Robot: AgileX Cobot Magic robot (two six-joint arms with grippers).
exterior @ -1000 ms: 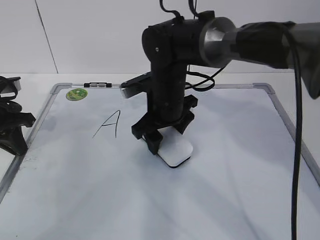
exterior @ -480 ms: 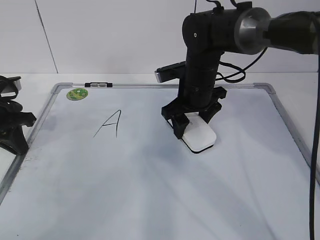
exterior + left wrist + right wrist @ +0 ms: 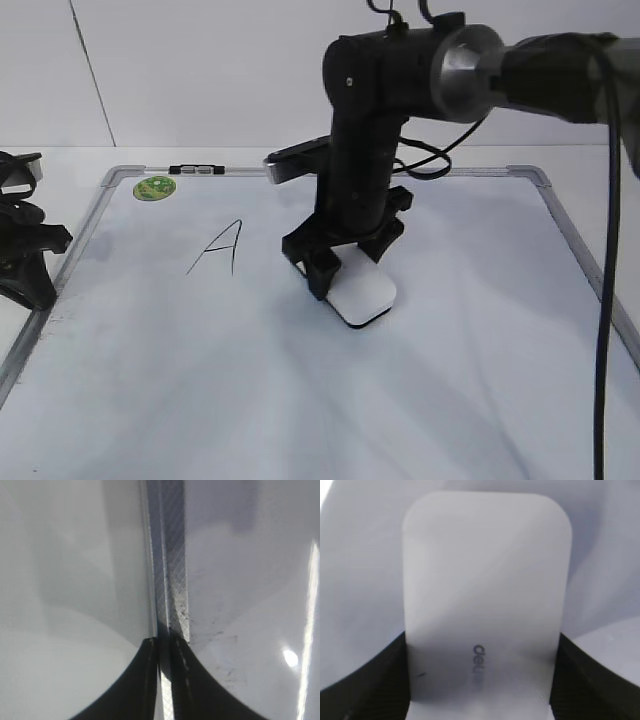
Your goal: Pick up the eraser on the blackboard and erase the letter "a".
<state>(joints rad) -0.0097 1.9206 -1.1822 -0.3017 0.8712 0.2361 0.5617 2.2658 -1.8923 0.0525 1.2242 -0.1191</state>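
So the board point(image 3: 480, 400) is a big white dry-erase one with a grey frame and rounded corner caps, lying flat on a white table point(image 3: 60, 160) with a plain white wall point(image 3: 200, 70) behind it, one thin dark seam running down the wall on the left. The surface is mostly clean but kinda smudgy, with faint grey streaks and soft shadows across it. There's a round green sticker point(image 3: 153, 187) in the top left corner and a little black-and-silver clip point(image 3: 196, 170) on the top frame next to it. A tall angular "A" point(image 3: 219, 248) in black marker sits left of the middle; I can't see any small "a" anywhere. The right gripper point(image 3: 340, 275) is pointing down near the middle of the board, its fingers clamped on either side of the eraser point(image 3: 362, 296), which is flat on the board just right of the "A". In the right wrist view the eraser point(image 3: 485, 605) fills the frame, white with small grey print. The left gripper point(image 3: 163, 675) is parked over the board's left frame edge with its fingers nearly together, only a thin slit between them, holding nothing
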